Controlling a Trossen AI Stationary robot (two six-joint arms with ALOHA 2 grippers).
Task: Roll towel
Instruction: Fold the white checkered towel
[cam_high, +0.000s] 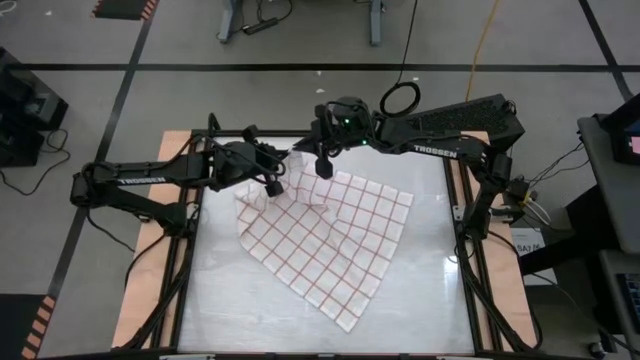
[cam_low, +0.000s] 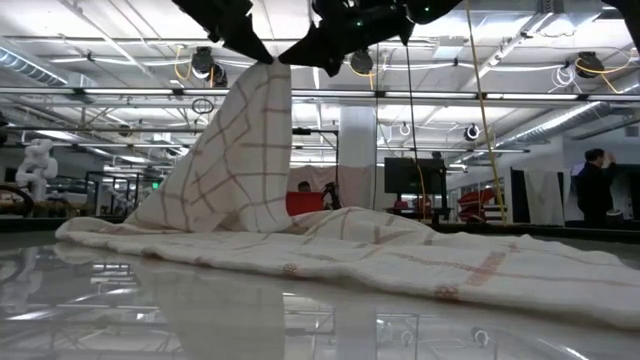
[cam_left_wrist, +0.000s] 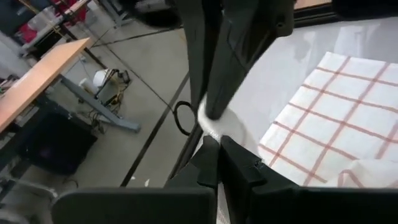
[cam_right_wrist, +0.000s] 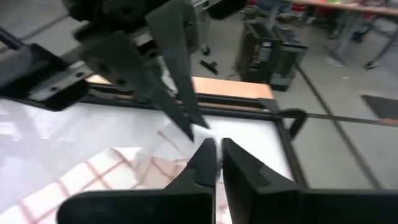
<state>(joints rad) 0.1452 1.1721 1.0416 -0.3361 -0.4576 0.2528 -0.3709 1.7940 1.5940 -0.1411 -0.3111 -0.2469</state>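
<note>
The towel (cam_high: 330, 235), white with a red-brown grid, lies spread like a diamond on the white tabletop. Its far left corner is drawn up into a tall peak (cam_low: 268, 70). Both grippers meet at that peak, above the table's far middle. My left gripper (cam_high: 274, 186) comes from the left and is shut on the towel. My right gripper (cam_high: 322, 166) comes from the right and is also shut on it. In the left wrist view my left gripper (cam_left_wrist: 217, 163) faces the right arm's fingers (cam_left_wrist: 214, 93) tip to tip. My left gripper pinches the tip of the towel's raised corner (cam_left_wrist: 210, 127) between its two fingers, slanting down from the table's left. The cloth hangs below as a tent, its lower part on the table. My right gripper pinches the same raised corner (cam_right_wrist: 205, 134) between its fingers, slanting down from the table's right, just opposite the left fingers (cam_right_wrist: 186, 118). The cloth falls away below it onto the table.
A black frame rail (cam_high: 455, 215) and wooden borders (cam_high: 150, 250) edge the tabletop. Bare tabletop (cam_high: 250, 300) lies on the near side of the towel. A cable loop (cam_high: 400, 97) sits beyond the far edge. People and benches show in the room behind.
</note>
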